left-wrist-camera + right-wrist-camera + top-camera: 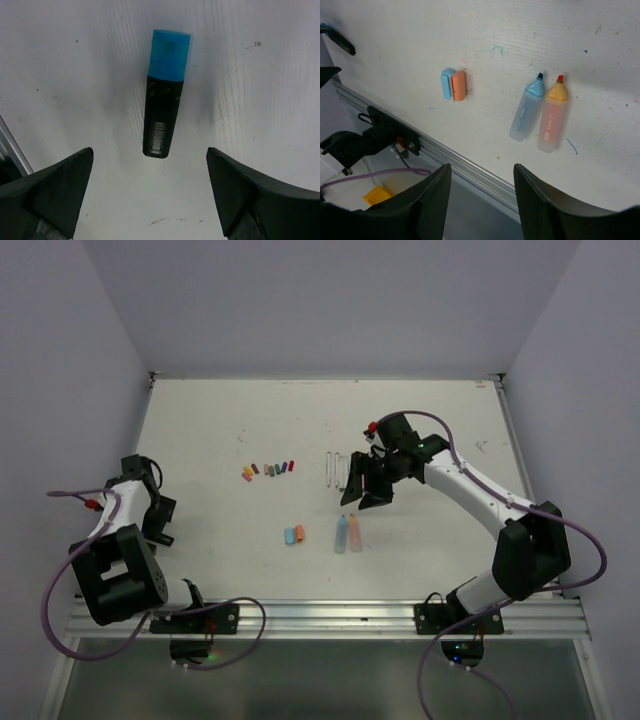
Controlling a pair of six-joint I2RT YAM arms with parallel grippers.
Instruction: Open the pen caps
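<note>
The top camera looks down from above the near edge over the whole white table (220, 430). The right wrist camera, closer, tilts toward the near edge and shares the stubby blue plastic cap (448, 84) with it. The left wrist camera looks straight down, very near.

A scuffed white table (220, 420) sits between plain pale lavender walls (330, 300), evenly lit.
</note>
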